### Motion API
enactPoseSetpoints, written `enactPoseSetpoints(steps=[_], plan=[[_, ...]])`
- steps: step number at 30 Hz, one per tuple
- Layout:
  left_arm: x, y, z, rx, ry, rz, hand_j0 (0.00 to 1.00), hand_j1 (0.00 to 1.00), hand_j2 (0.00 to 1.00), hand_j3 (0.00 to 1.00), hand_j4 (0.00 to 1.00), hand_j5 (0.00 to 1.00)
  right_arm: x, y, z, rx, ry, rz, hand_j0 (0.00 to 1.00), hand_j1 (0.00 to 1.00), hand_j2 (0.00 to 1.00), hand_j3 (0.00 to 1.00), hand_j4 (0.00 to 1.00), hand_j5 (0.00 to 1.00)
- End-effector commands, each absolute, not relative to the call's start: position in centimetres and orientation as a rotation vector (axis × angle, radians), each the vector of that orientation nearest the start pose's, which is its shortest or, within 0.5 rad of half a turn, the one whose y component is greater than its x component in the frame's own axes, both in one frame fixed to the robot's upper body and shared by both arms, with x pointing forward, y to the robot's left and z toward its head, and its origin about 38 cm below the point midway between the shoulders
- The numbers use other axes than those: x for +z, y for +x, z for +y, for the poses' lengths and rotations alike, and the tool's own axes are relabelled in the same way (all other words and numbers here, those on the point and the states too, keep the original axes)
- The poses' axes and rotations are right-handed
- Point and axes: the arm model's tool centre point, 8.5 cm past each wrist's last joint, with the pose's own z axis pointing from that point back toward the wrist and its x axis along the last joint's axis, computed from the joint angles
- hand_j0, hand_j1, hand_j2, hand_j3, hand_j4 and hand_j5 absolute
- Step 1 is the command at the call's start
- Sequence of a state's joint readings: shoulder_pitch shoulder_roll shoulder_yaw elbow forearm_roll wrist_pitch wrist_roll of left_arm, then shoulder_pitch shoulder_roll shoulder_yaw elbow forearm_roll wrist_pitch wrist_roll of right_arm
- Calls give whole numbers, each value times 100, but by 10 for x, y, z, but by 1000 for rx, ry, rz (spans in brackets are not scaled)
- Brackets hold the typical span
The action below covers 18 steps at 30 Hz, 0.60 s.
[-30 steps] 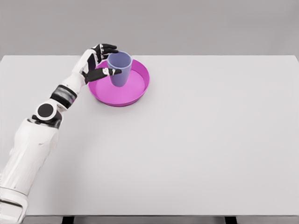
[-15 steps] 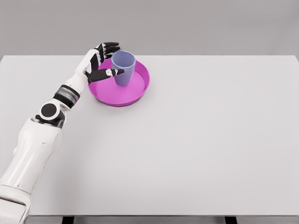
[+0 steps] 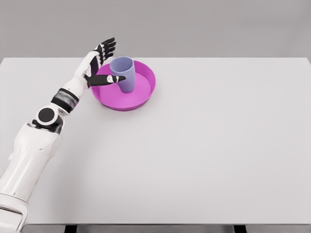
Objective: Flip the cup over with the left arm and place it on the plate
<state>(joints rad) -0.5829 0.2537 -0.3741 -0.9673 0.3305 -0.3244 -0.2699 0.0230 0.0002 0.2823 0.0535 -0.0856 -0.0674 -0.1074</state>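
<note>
A lavender cup [image 3: 123,73] stands upright, mouth up, on the middle of the magenta plate [image 3: 141,94] at the table's far left. My left hand [image 3: 106,62] is just left of the cup with its fingers [image 3: 108,47] spread wide behind it and the thumb stretched in front of the cup's side. The hand is open and holds nothing. The left arm [image 3: 34,150] runs up from the lower left corner. The right arm does not show.
The white table [image 3: 204,145] fills most of the view, with its far edge just behind the plate and its near edge at the bottom. A grey wall lies beyond it.
The left hand's fingers have opened off the cup and spread. The cup has settled slightly left, standing on the plate, free of the hand.
</note>
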Motion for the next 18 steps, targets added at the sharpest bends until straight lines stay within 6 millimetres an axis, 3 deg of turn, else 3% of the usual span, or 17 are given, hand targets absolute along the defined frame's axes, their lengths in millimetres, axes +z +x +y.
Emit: enactPoseSetpoints(steps=[1,6,8,11,16,18], plan=[[134,509,243,-506,-208,-1761,100,100,100,100,100,100,-259,-24,-284,197,-195,7,100,100,100,100,100,100],[159,499,266,-572,-178,-1832,100,100,100,100,100,100,-259,-24,-284,198,-195,7,100,100,100,100,100,100],[173,473,303,-603,-161,-1860,100,100,100,100,100,100,-259,-24,-284,198,-195,7,100,100,100,100,100,100],[191,447,344,-721,-178,-1802,100,100,100,100,100,100,-259,-24,-284,197,-195,7,100,100,100,100,100,100],[188,431,343,-919,-285,-1760,100,100,100,100,100,100,-259,-24,-284,197,-195,7,100,100,100,100,100,100],[193,426,360,-994,-267,-1712,100,100,100,100,100,100,-259,-24,-284,197,-195,7,100,100,100,100,100,100]])
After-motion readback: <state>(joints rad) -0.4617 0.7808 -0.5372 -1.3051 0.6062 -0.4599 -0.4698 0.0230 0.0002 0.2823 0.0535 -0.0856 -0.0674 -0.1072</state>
